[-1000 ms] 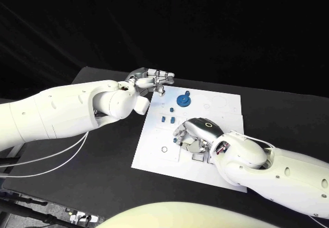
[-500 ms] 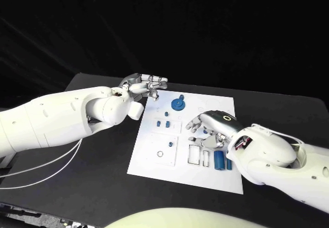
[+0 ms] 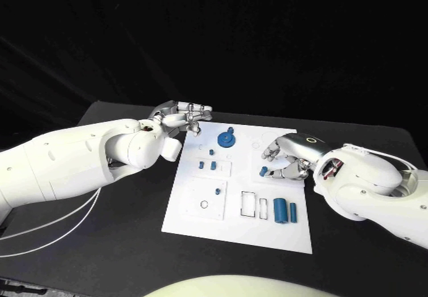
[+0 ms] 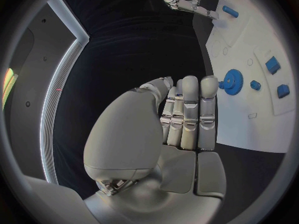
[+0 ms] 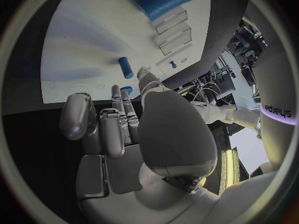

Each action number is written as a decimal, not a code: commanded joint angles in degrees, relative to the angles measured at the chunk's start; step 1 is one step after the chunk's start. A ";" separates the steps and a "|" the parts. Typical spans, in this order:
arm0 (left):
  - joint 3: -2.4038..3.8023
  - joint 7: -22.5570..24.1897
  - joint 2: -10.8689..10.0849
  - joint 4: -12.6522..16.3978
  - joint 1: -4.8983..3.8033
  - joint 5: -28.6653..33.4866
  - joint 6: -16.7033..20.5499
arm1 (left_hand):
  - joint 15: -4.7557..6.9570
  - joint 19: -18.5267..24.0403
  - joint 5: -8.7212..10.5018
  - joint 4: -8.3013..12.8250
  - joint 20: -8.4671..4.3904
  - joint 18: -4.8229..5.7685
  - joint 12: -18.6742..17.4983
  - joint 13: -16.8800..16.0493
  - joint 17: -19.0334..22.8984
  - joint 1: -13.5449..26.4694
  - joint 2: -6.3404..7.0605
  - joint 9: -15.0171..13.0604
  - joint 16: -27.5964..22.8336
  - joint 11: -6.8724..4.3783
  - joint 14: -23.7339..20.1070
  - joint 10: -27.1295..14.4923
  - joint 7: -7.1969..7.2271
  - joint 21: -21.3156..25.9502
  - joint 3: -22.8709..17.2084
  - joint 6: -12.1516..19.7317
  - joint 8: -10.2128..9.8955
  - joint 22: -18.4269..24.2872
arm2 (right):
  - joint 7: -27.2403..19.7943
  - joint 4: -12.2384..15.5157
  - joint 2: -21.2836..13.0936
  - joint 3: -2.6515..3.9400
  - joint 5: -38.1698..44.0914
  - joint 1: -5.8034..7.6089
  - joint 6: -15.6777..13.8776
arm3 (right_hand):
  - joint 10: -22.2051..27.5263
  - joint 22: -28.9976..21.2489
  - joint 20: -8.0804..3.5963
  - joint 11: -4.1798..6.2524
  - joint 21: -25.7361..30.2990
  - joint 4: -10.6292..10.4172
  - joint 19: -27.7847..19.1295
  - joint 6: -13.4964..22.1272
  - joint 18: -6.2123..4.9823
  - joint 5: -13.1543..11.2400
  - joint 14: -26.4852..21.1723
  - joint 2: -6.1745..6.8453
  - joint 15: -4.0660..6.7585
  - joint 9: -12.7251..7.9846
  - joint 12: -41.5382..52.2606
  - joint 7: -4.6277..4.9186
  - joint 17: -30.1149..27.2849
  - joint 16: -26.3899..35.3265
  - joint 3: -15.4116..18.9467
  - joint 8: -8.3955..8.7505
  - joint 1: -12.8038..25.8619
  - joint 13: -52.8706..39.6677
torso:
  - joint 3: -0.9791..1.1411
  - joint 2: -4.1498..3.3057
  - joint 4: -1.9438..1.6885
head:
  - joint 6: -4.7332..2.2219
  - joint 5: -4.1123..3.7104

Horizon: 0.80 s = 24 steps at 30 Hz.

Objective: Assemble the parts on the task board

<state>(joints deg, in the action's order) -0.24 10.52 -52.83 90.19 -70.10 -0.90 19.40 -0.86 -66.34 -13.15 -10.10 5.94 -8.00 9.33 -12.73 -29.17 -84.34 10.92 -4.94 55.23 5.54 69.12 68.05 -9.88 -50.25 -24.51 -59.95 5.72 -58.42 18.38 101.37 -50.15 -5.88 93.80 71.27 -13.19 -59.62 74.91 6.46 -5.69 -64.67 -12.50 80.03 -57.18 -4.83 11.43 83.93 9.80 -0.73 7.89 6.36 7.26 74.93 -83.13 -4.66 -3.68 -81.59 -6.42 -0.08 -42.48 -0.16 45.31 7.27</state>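
While small blue cylindrical part (image 3: 264, 171) is still on white task board (image 3: 234, 216) by open right hand, insertion awaits; precise alignment needed; left hand (image 3: 183, 116) curled, empty.

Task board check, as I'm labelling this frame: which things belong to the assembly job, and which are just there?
Job:
- task board
- blue gear
- small blue part at the right hand
- blue cylinder
- blue bar
- left hand, curled, holding nothing

Just there:
- black table

table (image 3: 116, 241): black, matte | backdrop (image 3: 268, 49): black, unlit | no walls discernible
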 commanded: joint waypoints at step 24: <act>-0.06 1.18 -0.12 0.32 -0.02 0.09 -0.13 | -0.04 0.10 0.02 0.49 0.14 -1.08 0.35 -0.01 0.12 -0.28 -0.45 0.07 -0.44 -0.18 -0.26 -0.39 -0.04 0.18 -0.18 -0.03 -0.09 0.01 | -2.52 -3.05 2.72 -0.80 -0.68 -0.70 2.88 | -7.35 4.99 -0.64 1.37 -3.22 -0.82 1.82 -3.12 0.42 -0.26 3.53 -5.14 0.91 0.16 3.32 0.77 2.40 -0.22 -3.48 -0.74 -4.20 0.73 | -0.04 -0.04 -0.01 | 0.30 -0.05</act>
<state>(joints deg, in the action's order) -0.33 11.02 -53.00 90.34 -70.08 -0.90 19.50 -0.85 -66.35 -13.15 -9.93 5.94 -8.00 9.33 -12.73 -29.12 -84.35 10.92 -4.95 55.00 5.53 69.12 68.05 -9.88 -50.26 -24.68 -59.95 5.72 -58.42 16.75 98.32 -47.53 -6.66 93.26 70.62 -10.36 -66.61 74.94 5.91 -4.42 -67.74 -13.30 81.41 -60.01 -4.83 11.20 83.93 5.13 -0.28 7.97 9.30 8.02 74.91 -83.13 -7.87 -4.22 -85.66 -5.75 -0.15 -42.54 -0.24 45.54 7.20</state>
